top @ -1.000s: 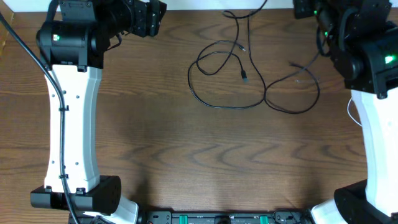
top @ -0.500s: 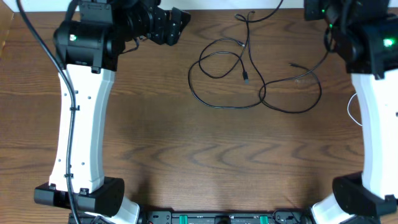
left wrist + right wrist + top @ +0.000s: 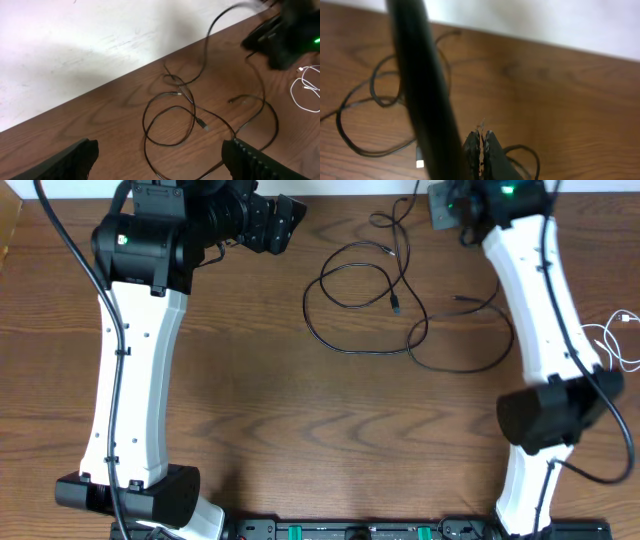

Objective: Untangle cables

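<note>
— Cables (image 3: 394,304) lie where?
— Wooden table (image 3: 300,410), far middle: black cable (image 3: 306,315) sprawls in loops left to right, one strand leaving the far edge. White cable (image 3: 612,340) curls at right.
— Grippers?
— Left gripper (image 3: 160,150) spread; right gripper (image 3: 481,142) pressed together.

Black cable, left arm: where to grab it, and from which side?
Grip the black cable just behind its plug. That end lies free and flat on the table inside the loop, with no strand visibly over it. Bring the open left gripper straight down, fingers across the cord.
</note>
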Controlling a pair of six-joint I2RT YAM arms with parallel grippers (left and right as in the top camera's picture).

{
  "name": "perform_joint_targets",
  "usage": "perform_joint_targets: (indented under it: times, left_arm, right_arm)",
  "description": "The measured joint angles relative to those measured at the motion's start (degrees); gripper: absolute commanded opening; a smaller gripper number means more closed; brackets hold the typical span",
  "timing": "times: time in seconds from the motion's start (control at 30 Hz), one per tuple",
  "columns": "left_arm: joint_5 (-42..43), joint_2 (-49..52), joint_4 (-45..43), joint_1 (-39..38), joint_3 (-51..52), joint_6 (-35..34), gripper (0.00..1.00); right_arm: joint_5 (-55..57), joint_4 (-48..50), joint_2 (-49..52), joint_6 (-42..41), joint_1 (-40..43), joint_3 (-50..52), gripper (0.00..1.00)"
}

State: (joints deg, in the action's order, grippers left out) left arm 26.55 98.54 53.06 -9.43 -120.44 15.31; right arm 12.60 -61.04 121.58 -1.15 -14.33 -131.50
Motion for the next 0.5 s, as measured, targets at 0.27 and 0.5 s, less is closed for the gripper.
perform_joint_targets:
  times: [0.27, 0.5]
  left_arm:
    - [-0.15, 0.00, 0.09, -0.02, 0.00, 0.00, 0.84]
    - [-1.01, 0.00, 0.39, 0.00, 0.00, 0.00, 0.84]
  right_arm:
    - [-2.89, -0.39, 6.21, -1.42, -0.04, 0.00, 0.01]
    - [-3.65, -1.16, 10.14, -1.95, -0.04, 0.00, 0.99]
